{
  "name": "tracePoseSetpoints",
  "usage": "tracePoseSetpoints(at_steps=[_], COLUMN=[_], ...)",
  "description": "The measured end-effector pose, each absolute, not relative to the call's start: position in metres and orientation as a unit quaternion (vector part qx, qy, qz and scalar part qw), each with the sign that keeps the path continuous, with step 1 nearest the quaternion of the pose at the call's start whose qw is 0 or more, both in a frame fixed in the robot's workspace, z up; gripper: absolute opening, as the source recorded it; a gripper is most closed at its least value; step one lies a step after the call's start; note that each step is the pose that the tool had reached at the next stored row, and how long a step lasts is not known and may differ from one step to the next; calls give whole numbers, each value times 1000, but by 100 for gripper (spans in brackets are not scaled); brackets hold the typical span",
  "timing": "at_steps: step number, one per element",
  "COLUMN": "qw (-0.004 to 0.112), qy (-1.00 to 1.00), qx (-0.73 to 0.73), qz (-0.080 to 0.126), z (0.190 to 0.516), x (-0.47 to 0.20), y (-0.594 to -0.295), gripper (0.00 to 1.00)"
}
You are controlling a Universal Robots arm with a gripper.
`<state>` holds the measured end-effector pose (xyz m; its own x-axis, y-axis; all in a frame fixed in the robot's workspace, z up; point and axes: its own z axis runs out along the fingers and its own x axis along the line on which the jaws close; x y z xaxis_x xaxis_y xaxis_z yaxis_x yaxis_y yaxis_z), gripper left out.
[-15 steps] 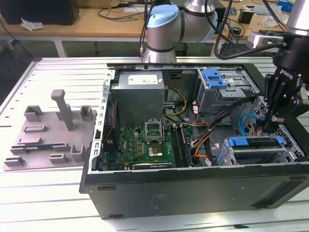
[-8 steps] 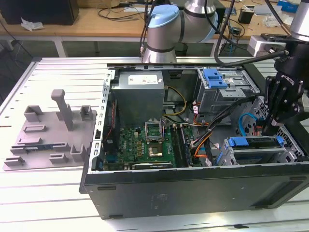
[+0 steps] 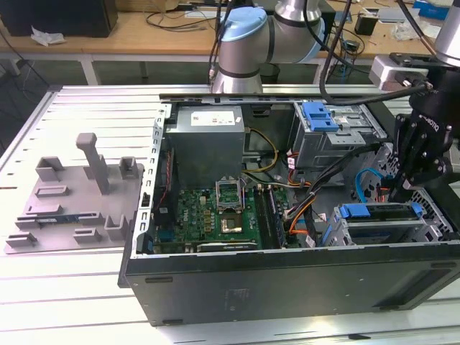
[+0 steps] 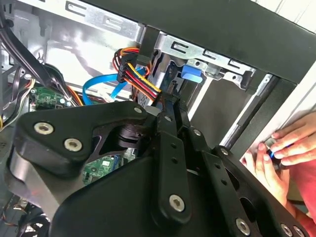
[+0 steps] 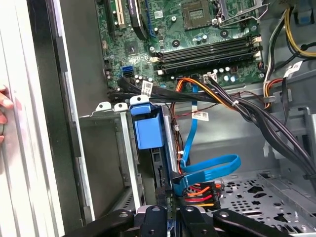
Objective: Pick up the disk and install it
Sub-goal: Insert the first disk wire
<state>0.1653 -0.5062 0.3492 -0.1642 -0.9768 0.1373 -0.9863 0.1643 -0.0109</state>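
The disk [image 3: 381,211] stands on edge in the drive cage at the open computer case's [image 3: 287,280] corner, on the exterior view's right. Its blue carrier frame [image 5: 148,126] points toward the motherboard. In the first wrist view the disk's [image 5: 165,163] thin edge runs from the blue frame to my gripper [image 5: 168,211]. My gripper [image 3: 397,192] hangs over the cage and looks shut on the disk's edge. In the second wrist view the black fingers [image 4: 170,111] meet beside a coloured power connector [image 4: 143,79].
A person's hands hold a small object beyond the case's outer wall by the cage. A blue data cable [image 5: 212,168] and black cable bundles [image 5: 256,116] cross beside the disk. The motherboard [image 3: 215,215], grey power supply [image 3: 208,140], an upper cage with a blue latch [image 3: 320,115] and a grey fixture [image 3: 79,194] lie further toward the exterior view's left.
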Motion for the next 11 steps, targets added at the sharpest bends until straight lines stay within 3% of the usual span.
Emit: tracePoseSetpoints(at_steps=[4,11], qw=[40,39], qy=[-756,-751], qx=[652,657], qz=[40,39], z=[349,349], x=[164,164], y=[-510,-511], gripper=[17,17])
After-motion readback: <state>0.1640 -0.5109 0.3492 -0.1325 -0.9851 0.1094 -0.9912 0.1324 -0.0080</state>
